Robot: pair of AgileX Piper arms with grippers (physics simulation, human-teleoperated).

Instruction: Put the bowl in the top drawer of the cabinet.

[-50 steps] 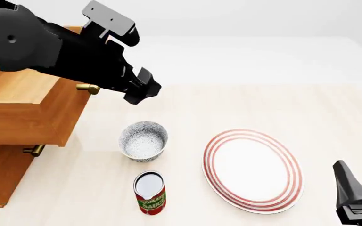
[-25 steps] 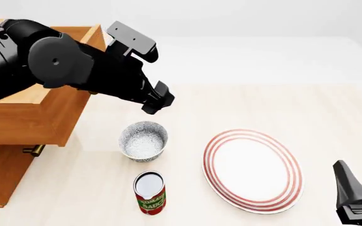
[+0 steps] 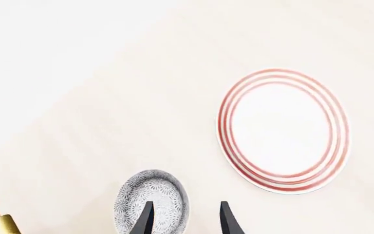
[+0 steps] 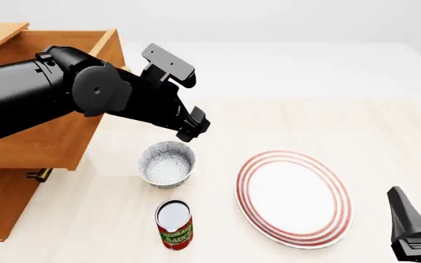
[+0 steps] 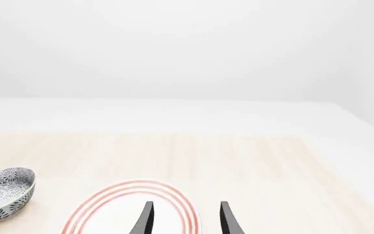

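The speckled bowl (image 4: 166,164) stands upright on the table, right of the cabinet (image 4: 6,203). The top drawer (image 4: 42,137) is pulled out, its open box hidden in part by my left arm. My left gripper (image 4: 191,129) hovers just above and behind the bowl's far rim, open and holding nothing. In the left wrist view the bowl (image 3: 152,204) lies under one of the spread fingertips (image 3: 146,220). My right gripper (image 4: 415,224) sits low at the table's front right corner, open over the plate's edge, with the bowl (image 5: 4,192) far off to its side.
A red-ringed white plate (image 4: 294,198) lies right of the bowl. A tomato sauce can (image 4: 174,223) stands just in front of the bowl. The lower drawer's brass handle (image 4: 40,175) sticks out below the open drawer.
My left arm has swung away from the drawer front, rightward and down, bringing its gripper over the bowl. The right gripper and the objects have not moved.
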